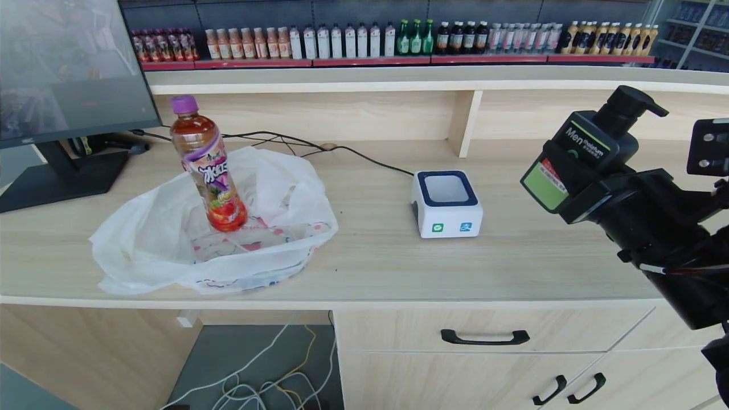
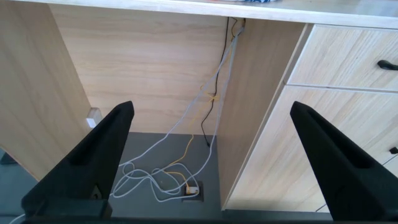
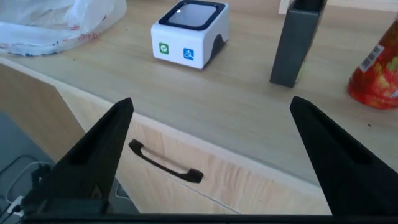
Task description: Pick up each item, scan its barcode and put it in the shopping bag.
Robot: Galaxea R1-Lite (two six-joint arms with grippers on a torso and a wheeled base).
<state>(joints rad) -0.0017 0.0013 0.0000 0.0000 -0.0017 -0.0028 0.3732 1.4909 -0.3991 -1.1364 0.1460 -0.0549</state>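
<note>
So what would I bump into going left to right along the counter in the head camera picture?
monitor → shopping bag → scanner → black pump bottle
</note>
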